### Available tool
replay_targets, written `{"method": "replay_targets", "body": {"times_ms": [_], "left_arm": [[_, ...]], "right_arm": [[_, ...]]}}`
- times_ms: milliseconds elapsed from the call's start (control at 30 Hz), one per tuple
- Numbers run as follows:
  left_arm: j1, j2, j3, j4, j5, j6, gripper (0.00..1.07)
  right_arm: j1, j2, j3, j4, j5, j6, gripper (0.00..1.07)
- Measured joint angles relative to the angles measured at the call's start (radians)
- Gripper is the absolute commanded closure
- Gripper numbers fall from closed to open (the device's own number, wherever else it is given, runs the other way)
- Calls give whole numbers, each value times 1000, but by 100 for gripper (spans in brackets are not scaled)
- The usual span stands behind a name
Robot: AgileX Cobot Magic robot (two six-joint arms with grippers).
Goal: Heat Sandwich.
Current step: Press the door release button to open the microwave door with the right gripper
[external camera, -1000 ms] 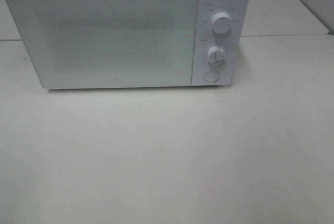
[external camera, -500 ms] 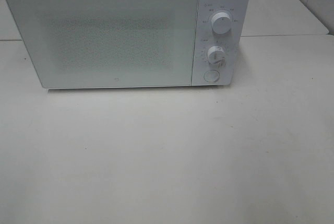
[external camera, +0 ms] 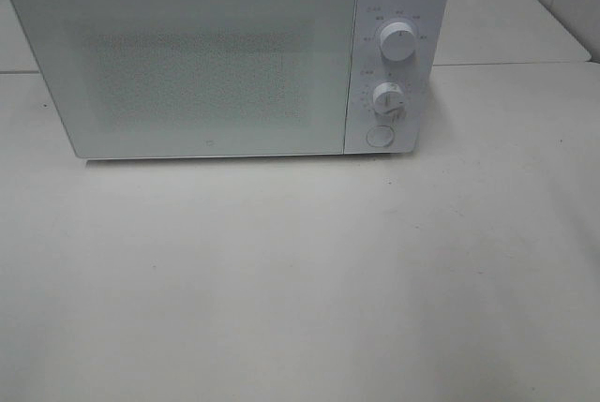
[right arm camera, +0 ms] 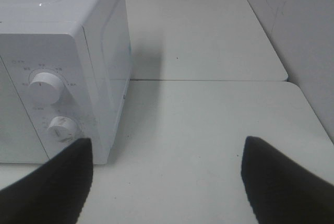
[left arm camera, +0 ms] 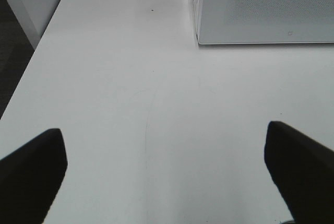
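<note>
Two dark, blunt left fingers (left arm camera: 31,172) are hanging wide apart above the smooth, pale, matte surface (left arm camera: 156,88), holding nothing. One boxy white microwave (external camera: 206,65) is sitting toward the back of that surface. Its one flat rectangular door (external camera: 187,8) is lying shut and showing a fine dotted mesh across its middle. Right of the door, two round white knobs, upper (external camera: 397,43) and lower (external camera: 387,98), are sitting one above the other, with one round button (external camera: 379,136) below them. Two dark right fingers (right arm camera: 282,182) are standing well apart and empty, near the microwave's knob end. The sandwich is showing in no view, so I cannot tell where it is lying or how it is looking.
</note>
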Motion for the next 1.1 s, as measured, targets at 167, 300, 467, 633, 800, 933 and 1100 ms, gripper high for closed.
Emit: {"method": "replay_targets", "body": {"times_ms": [167, 300, 467, 633, 800, 933, 1100], "left_arm": [[0, 0, 0, 0, 0, 0, 9], [0, 0, 0, 0, 0, 0, 9], [0, 0, 0, 0, 0, 0, 9], [0, 0, 0, 0, 0, 0, 9], [0, 0, 0, 0, 0, 0, 9], [0, 0, 0, 0, 0, 0, 9], [0, 0, 0, 0, 0, 0, 9]], "right_arm": [[0, 118, 0, 0, -142, 0, 31], [0, 245, 0, 0, -290, 0, 31], [0, 344, 0, 0, -377, 0, 31], [0, 452, 15, 0, -495, 0, 31], [0, 520, 64, 30, -641, 0, 31], [20, 581, 144, 157, -808, -25, 31], [122, 636, 196, 292, -952, -155, 31]]}}
